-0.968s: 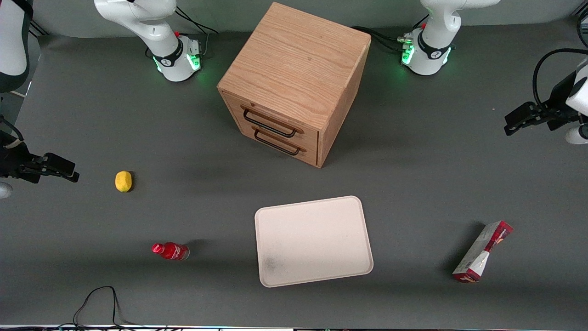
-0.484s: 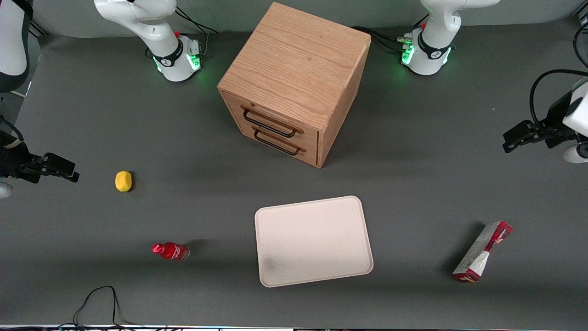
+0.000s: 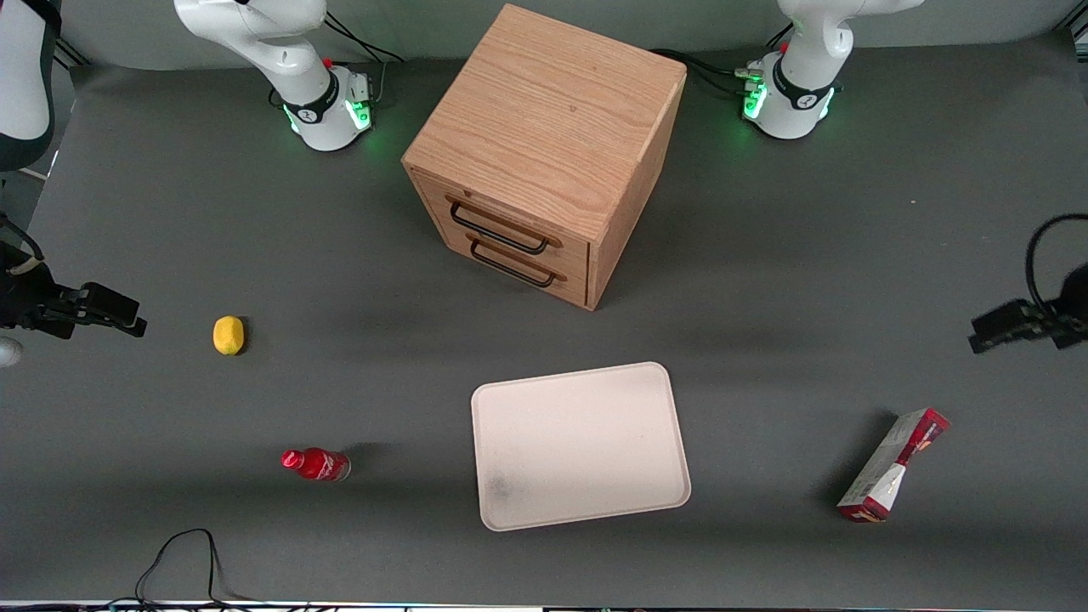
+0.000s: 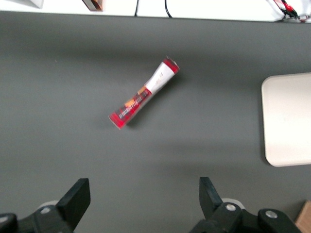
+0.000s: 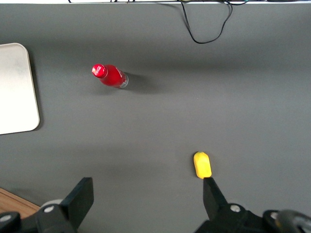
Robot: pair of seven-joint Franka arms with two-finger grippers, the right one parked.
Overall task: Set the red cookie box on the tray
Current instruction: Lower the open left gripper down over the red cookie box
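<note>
1. While the left arm's end effector (image 3: 990, 333) hangs above bare desk (image 3: 765, 280) at the working arm's end, its two fingers (image 4: 77, 194) stand wide apart with nothing between them.
2. The red cookie box (image 3: 892, 465) lies on the desk, nearer to the front camera than the end effector and clear of it; one red end points toward the end effector, and the box sits askew to the desk edge.
3. The tray (image 3: 578, 444) lies flat at mid-desk, well apart from the box, carrying only a faint grey smudge.
4. A wooden drawer cabinet (image 3: 544, 153) stands farther from the camera than the tray.
5. A small red bottle (image 3: 316, 464) and a yellow object (image 3: 228, 335) lie toward the parked arm's end.
</note>
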